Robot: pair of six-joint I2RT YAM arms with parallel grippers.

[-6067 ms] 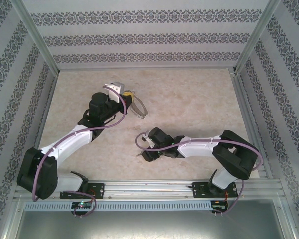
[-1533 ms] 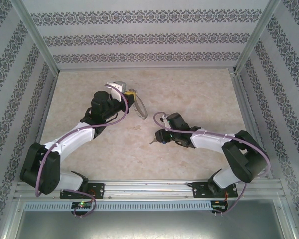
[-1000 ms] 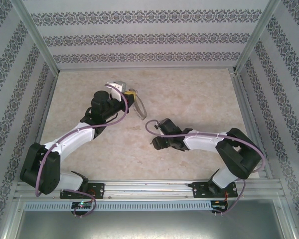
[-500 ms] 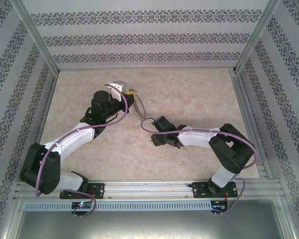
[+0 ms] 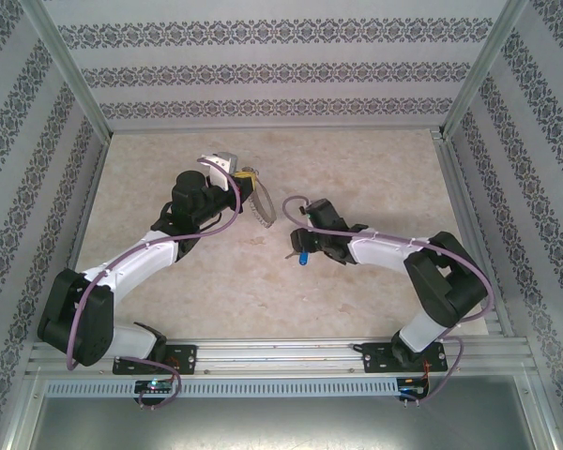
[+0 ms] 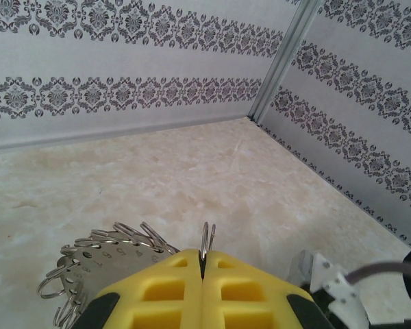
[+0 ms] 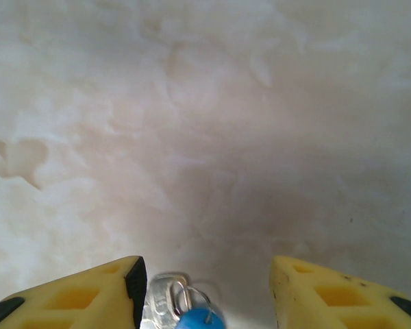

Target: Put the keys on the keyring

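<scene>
Counter (image 5: 385,169) carries both arms. Left gripper (image 5: 247,178) is clamped shut on the keyring (image 5: 261,208). Right gripper (image 5: 299,247), the nearer one, has its jaws half apart over the key (image 7: 192,319) with no pinch visible. The keyring lies near, at 10–11 o'clock. Against half a second back, the right gripper sits further toward 1 o'clock and the blue head now shows.

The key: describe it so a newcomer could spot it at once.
On the marbled table, find the right gripper near the middle. The key sits between its open jaws: small and silver with a bright blue head, unlike the grey keyring the left gripper pinches.
</scene>
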